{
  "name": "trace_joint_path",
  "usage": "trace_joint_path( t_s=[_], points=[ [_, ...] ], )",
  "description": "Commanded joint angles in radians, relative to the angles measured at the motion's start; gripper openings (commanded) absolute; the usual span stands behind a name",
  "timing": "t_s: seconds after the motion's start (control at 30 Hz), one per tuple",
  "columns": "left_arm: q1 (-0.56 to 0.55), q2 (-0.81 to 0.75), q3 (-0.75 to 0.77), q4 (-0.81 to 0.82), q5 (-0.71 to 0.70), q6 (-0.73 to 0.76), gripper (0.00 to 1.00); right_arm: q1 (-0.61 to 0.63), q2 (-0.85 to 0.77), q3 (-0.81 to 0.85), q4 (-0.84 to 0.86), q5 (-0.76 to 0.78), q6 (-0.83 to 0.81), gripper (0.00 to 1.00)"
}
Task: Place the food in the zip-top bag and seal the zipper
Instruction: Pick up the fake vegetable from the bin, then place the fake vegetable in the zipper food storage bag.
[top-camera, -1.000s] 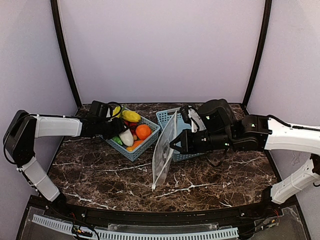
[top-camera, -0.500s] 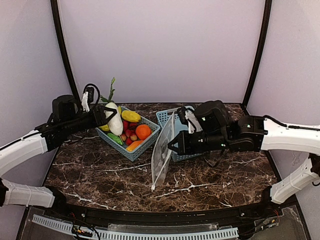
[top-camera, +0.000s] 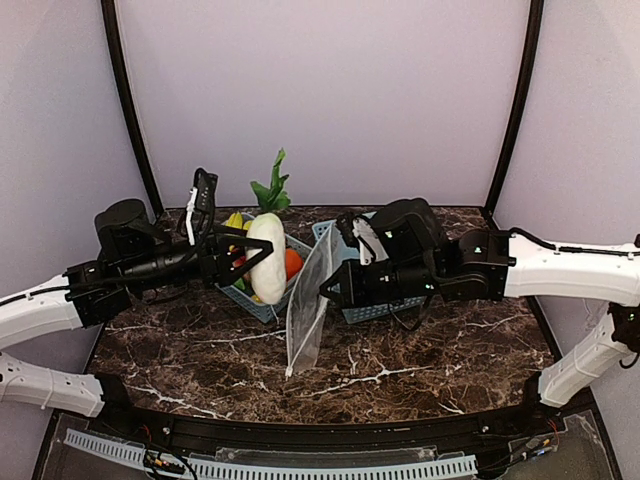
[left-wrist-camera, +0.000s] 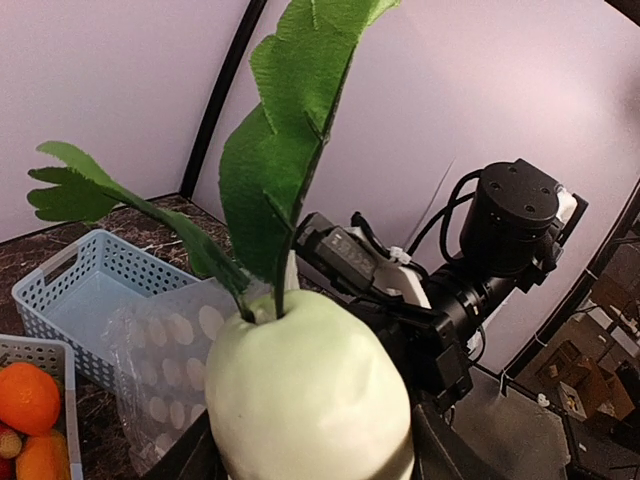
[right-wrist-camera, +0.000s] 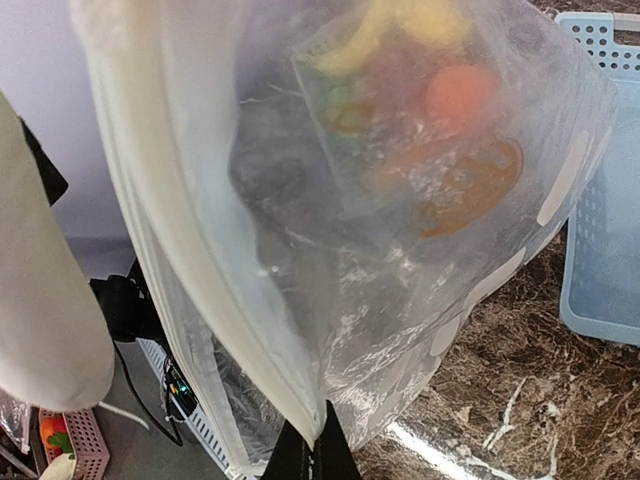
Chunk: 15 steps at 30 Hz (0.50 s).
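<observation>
Blue basket holds the orange; white piece and dotted bag gripped.

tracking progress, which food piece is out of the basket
The white leafy radish, held by the left gripper; the others lie in the basket.

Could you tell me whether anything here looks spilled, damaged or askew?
Nothing stands out: the left gripper holds the leafy white plastic radish upright, and the right gripper holds the clear polka-dot plastic bag hanging.

Bright, even light, soft shadows; the zip-top bag looks blurry close up.
</observation>
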Motion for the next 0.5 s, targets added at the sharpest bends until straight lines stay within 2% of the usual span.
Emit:
trace_joint_path(
  t_s=[0.0,0.13,0.47],
  points=[
    [-0.099,0.04,0.057,0.136,-0.06,0.062,0.52,0.009,-0.001,0.029,0.046,-0.005,-0.008,0.0],
    [-0.185,0.092,0.077,0.189,-0.143,0.14,0.52,0.01,-0.005,0.024,0.045,-0.006,-0.005,0.0],
    [-0.237,0.206,0.09,0.156,-0.329,0.336,0.5,0.01,-0.041,0.011,0.054,-0.019,0.01,0.0]
  ],
)
